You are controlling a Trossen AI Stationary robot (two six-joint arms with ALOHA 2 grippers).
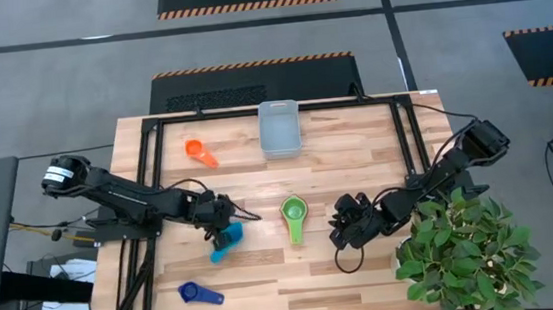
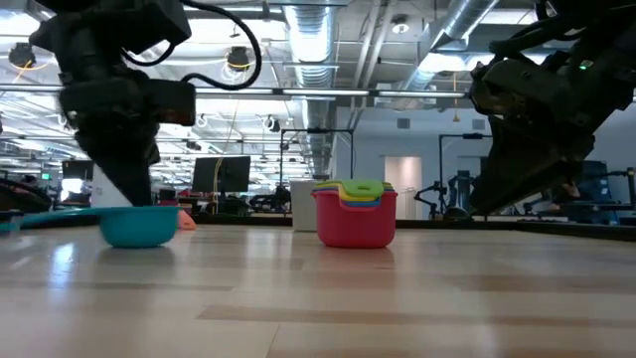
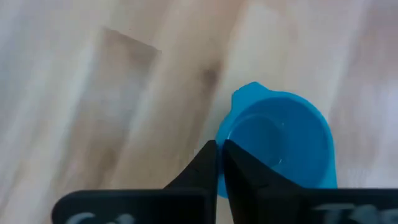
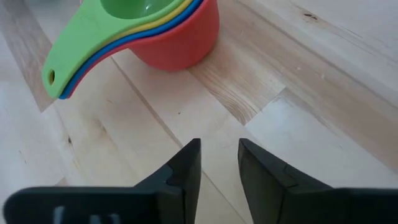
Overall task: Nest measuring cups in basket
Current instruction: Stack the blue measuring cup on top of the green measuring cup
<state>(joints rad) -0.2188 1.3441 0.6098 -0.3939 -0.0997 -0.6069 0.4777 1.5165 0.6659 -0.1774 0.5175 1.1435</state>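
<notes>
**Light blue cup pinched at the rim, basket not yet filled**

Taking the nested stack (image 1: 294,214) as landmark: nearest the table's front edge, well off to its left, lies the dark blue cup (image 1: 197,294). Just left of the stack, the left gripper (image 1: 224,223) is clamped on the light blue cup (image 3: 280,146); so thin a rim hold could slip or tip it. Right of the stack, the right gripper (image 4: 219,163) hangs slightly parted, empty. Beyond sit the orange cup (image 1: 198,152) and basket (image 1: 279,130).

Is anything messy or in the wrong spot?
Nothing is broken or spilled. The pale blue-grey plastic basket is empty, and the orange cup, dark blue cup and nested stack of cups lie scattered on the wooden table.
</notes>
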